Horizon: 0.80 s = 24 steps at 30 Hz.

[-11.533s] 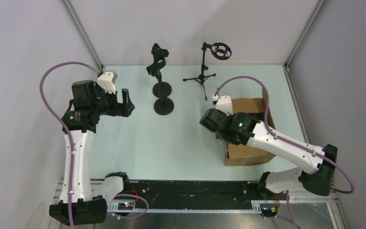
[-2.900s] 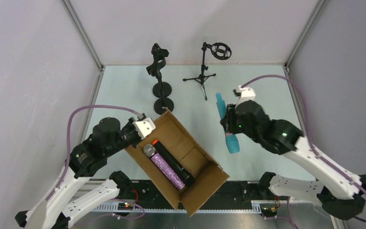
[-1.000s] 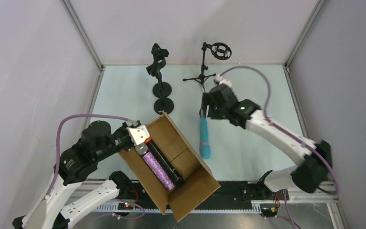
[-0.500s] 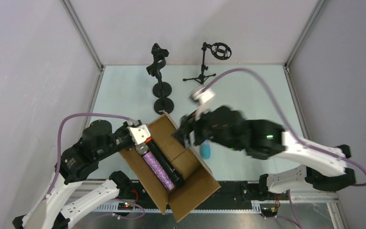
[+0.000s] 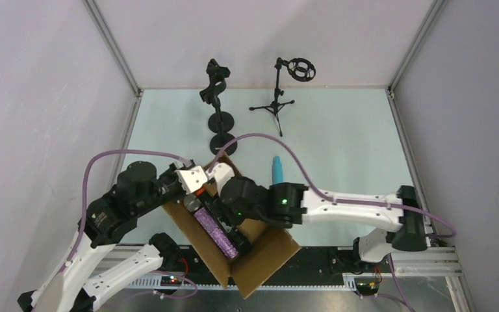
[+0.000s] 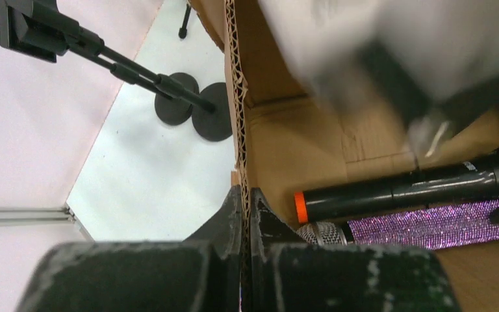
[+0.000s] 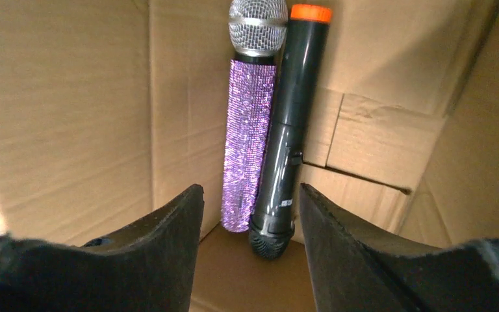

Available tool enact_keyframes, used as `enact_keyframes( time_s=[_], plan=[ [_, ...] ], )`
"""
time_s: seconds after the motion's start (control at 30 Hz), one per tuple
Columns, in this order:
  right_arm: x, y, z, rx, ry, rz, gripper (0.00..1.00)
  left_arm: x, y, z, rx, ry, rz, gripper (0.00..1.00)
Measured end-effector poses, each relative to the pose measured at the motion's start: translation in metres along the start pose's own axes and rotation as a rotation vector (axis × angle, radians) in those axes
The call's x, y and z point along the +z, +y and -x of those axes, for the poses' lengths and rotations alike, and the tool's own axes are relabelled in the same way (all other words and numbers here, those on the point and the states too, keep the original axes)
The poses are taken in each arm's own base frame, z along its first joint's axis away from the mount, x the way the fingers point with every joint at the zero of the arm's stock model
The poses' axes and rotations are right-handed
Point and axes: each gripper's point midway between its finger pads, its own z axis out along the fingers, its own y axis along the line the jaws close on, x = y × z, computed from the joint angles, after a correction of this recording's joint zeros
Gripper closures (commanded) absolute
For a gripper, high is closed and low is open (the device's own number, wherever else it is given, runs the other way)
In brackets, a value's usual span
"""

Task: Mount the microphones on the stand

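**Box held tilted while the other arm reached in for a microphone**

The left end effector (image 6: 243, 195) was clamped on a wall of the cardboard box (image 5: 269, 250) at lower centre of the top view, apparently tipping its inside toward the right end effector (image 7: 250, 208). That one's fingers stood apart just short of the glittery purple microphone (image 7: 248, 123) and black microphone (image 7: 286, 130), which lay touching in the box's corner. The turquoise microphone (image 5: 277, 170) lay on the tabletop (image 5: 351, 149) mid-frame, below the stands (image 5: 216, 91); none was mounted. No writing was legible.
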Motion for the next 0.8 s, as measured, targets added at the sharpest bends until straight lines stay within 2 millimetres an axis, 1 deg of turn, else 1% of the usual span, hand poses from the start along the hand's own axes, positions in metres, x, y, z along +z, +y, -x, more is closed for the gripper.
enact_keyframes(
  time_s=[0.03, 0.07, 0.13, 0.2, 0.27, 0.4, 0.47, 0.53, 0.6, 0.67, 0.73, 0.8],
  plan=[
    [0.008, -0.002, -0.005, -0.012, 0.011, -0.01, 0.42, -0.001, 0.0, -0.001, -0.002, 0.002, 0.005, 1.0],
    [0.021, -0.004, -0.015, -0.022, 0.036, -0.026, 0.42, -0.001, 0.001, -0.001, -0.006, 0.003, 0.008, 1.0],
    [0.039, -0.007, -0.032, -0.046, 0.074, -0.062, 0.41, 0.0, 0.001, -0.003, -0.01, 0.01, 0.015, 1.0],
    [0.05, -0.011, -0.045, -0.07, 0.102, -0.098, 0.4, 0.001, 0.003, -0.006, -0.018, 0.025, 0.025, 1.0],
    [0.051, -0.013, -0.048, -0.09, 0.105, -0.121, 0.38, 0.003, 0.004, -0.008, -0.026, 0.04, 0.031, 1.0],
    [0.04, -0.012, -0.032, -0.093, 0.046, -0.128, 0.34, 0.004, 0.004, -0.011, -0.038, 0.05, 0.04, 1.0],
    [0.038, -0.011, -0.03, -0.092, 0.037, -0.126, 0.32, 0.004, 0.004, -0.011, -0.044, 0.04, 0.046, 1.0],
    [0.041, -0.009, -0.032, -0.094, 0.037, -0.122, 0.3, 0.002, 0.004, -0.01, -0.047, 0.034, 0.05, 1.0],
    [0.048, -0.006, -0.038, -0.099, 0.043, -0.119, 0.29, 0.0, 0.004, -0.01, -0.051, 0.028, 0.053, 1.0],
    [0.059, -0.008, -0.049, -0.105, 0.059, -0.124, 0.3, -0.001, 0.004, -0.009, -0.052, 0.02, 0.057, 1.0],
    [0.071, -0.013, -0.066, -0.115, 0.09, -0.138, 0.32, -0.003, 0.004, -0.008, -0.052, 0.012, 0.058, 1.0],
    [0.082, -0.023, -0.083, -0.121, 0.124, -0.162, 0.33, -0.004, 0.003, -0.008, -0.053, 0.006, 0.056, 1.0]
  ],
)
